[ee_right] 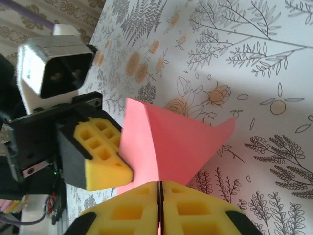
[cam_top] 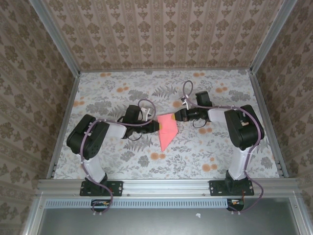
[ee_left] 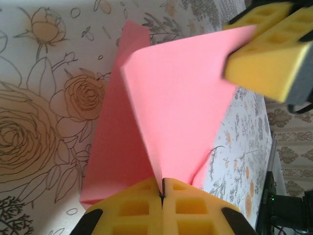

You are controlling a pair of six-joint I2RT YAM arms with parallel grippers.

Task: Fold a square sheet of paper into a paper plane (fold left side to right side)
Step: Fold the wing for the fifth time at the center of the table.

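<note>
We're mid-fold: square sheet of paper (cam_top: 167, 128), creased to a point, sits mid-table (cam_top: 220, 147) with left end effector (ee_left: 162, 190) and right end effector (ee_right: 159, 188) both clamped on its edges; next move needs the left flap carried rightwards and pressed flat.

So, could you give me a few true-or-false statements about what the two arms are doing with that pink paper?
1. The left gripper and the right gripper are both shut on the pink paper. True.
2. The paper lies as a flat, open square. False: it is folded into a pointed shape, with its layers lifted.
3. The grippers' pads are yellow foam. True.
4. The table is plain white. False: it is printed with flowers and leaves.
5. The paper sits in the table's far left corner. False: it is near the middle, between the two grippers.
</note>
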